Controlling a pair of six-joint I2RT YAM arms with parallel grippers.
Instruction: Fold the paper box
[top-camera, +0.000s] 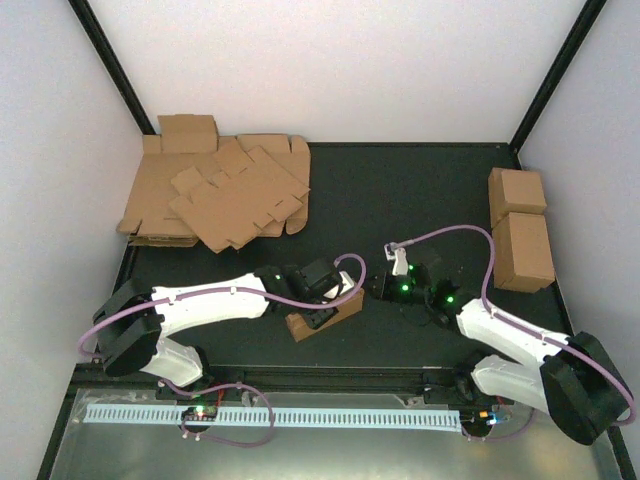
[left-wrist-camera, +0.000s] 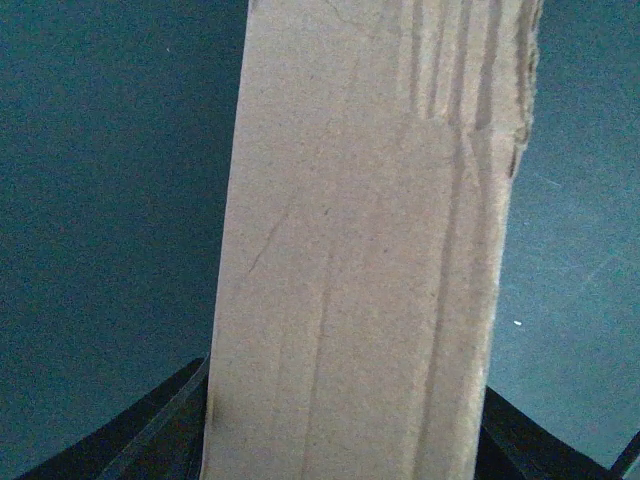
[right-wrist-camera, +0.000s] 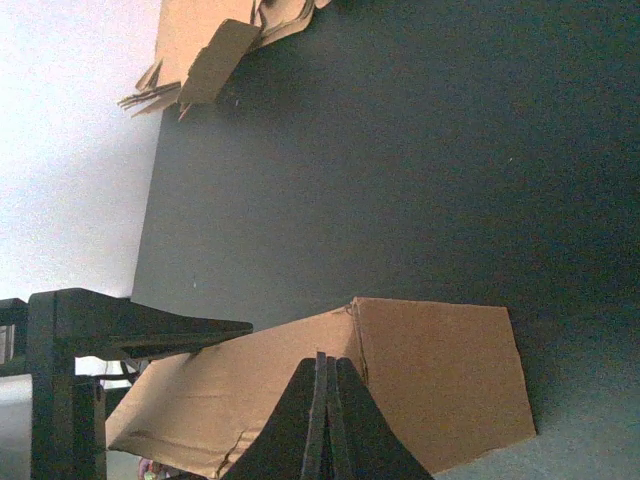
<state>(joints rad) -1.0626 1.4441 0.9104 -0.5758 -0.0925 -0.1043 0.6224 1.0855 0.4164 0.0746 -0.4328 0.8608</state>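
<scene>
Two hands lowered: left hand (top-camera: 322, 312) grasps paper box (top-camera: 348, 305); right hand (right-wrist-camera: 322, 368) clenched beside it.

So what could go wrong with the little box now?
The left gripper squeezes the paper box across its width, and one edge already looks wrinkled, so it might get squashed more. The right gripper is shut and pointing at the box's side; if it pushes too hard, it could dent the wall or knock the box out of that grip.

The paper box (left-wrist-camera: 370, 250) runs off the top and bottom edges, hiding most of the left fingers (left-wrist-camera: 160, 430).
</scene>
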